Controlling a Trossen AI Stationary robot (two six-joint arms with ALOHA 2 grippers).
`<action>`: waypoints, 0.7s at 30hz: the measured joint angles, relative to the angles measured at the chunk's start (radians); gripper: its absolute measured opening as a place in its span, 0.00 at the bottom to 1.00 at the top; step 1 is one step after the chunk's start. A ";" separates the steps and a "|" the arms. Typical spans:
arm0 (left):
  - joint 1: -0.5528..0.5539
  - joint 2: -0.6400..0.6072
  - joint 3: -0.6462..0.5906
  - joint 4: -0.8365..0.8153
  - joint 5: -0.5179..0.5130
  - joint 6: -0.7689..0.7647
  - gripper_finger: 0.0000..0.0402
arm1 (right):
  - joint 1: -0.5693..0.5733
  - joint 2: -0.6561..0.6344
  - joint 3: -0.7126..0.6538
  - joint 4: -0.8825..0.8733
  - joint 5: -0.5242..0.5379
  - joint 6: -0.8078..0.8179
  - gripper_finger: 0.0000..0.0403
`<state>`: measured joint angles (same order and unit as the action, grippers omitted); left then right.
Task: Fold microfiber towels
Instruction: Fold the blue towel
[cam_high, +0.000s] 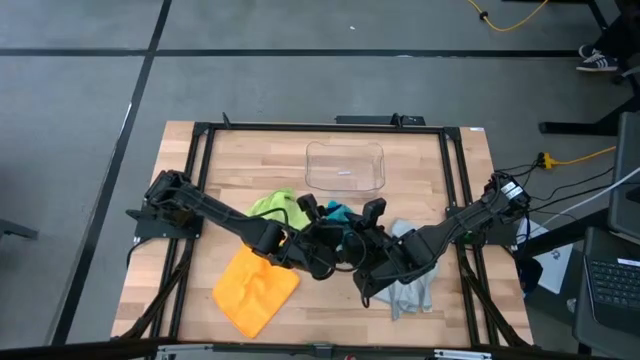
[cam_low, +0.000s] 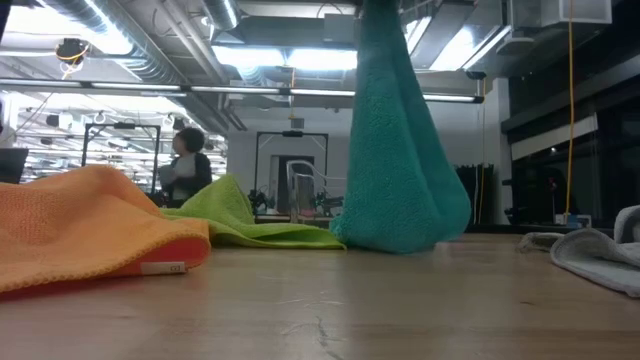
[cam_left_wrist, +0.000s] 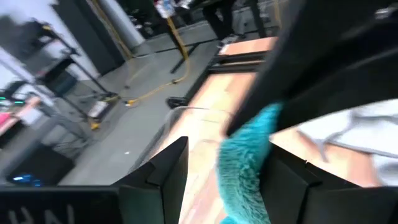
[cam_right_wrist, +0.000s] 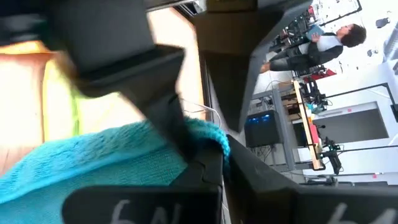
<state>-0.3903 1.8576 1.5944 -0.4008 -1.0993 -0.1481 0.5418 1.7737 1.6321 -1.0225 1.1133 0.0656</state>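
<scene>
The teal towel (cam_low: 395, 150) hangs in the middle of the table from my right gripper (cam_right_wrist: 217, 158), which is shut on it. My left gripper (cam_left_wrist: 227, 152) is open, with one finger on either side of the hanging teal cloth (cam_left_wrist: 245, 165). In the high view both grippers meet over the table's middle, left (cam_high: 322, 232) and right (cam_high: 352, 238). The lime green towel (cam_high: 275, 205) lies crumpled just left of them. The orange towel (cam_high: 255, 290) lies at the near left. The pale grey-blue towel (cam_high: 412, 285) lies at the near right, under the right arm. My right gripper pinches the teal towel's upper edge (cam_right_wrist: 211, 138) between its two fingers, coming in from the table's right and slanting a little downward. The towel hangs below the fingers in a gathered drape, and its lower end (cam_low: 390, 240) rests on the table. My left gripper's open fingers (cam_left_wrist: 283, 177) stand close beside the hanging cloth; I cannot tell whether one of them touches it.
A clear plastic bin (cam_high: 345, 165) stands at the far middle of the table. A black frame (cam_high: 320, 127) runs around the tabletop. A person (cam_low: 185, 165) shows far off in the room beyond the table.
</scene>
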 joint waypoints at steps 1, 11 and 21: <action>-0.003 0.000 0.000 -0.012 -0.022 0.000 0.42 | 0.003 0.000 0.000 0.000 0.000 0.000 0.00; -0.006 0.000 0.000 -0.099 -0.050 -0.034 0.41 | 0.026 0.000 0.000 0.000 0.019 -0.018 0.00; -0.005 0.000 0.000 -0.145 -0.031 -0.064 0.41 | 0.026 -0.010 0.000 0.006 0.116 -0.016 0.00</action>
<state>-0.3952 1.8576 1.5942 -0.5458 -1.1305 -0.2116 0.5674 1.7634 1.6321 -1.0163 1.2293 0.0492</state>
